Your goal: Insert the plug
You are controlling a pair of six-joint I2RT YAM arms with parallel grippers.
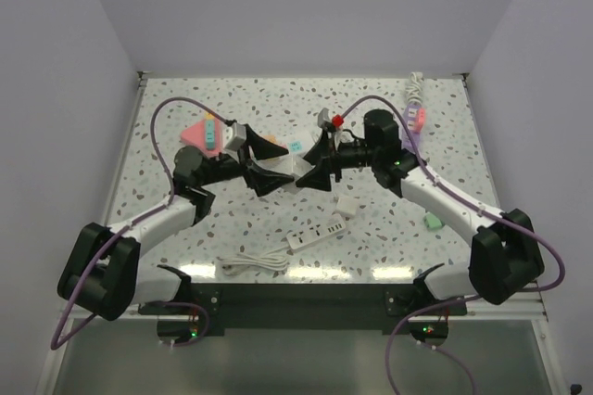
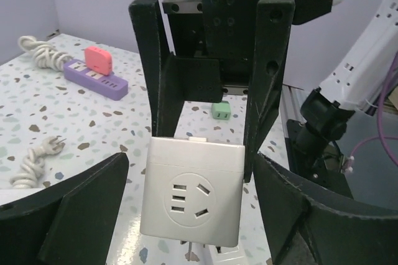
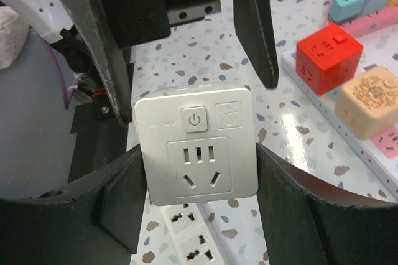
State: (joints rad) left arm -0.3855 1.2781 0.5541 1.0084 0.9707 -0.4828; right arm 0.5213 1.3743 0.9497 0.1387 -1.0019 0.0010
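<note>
My right hand (image 3: 200, 175) is clamped on the white socket adapter (image 3: 196, 147), holding it up off the counter (image 1: 241, 223). My left hand (image 2: 191, 162) is spread open around it, not gripping.

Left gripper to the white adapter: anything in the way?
Nothing visible. The white adapter sits between the open fingers of the left gripper, with a gap on each side. The right gripper clamps its edges from the opposite side.
</note>
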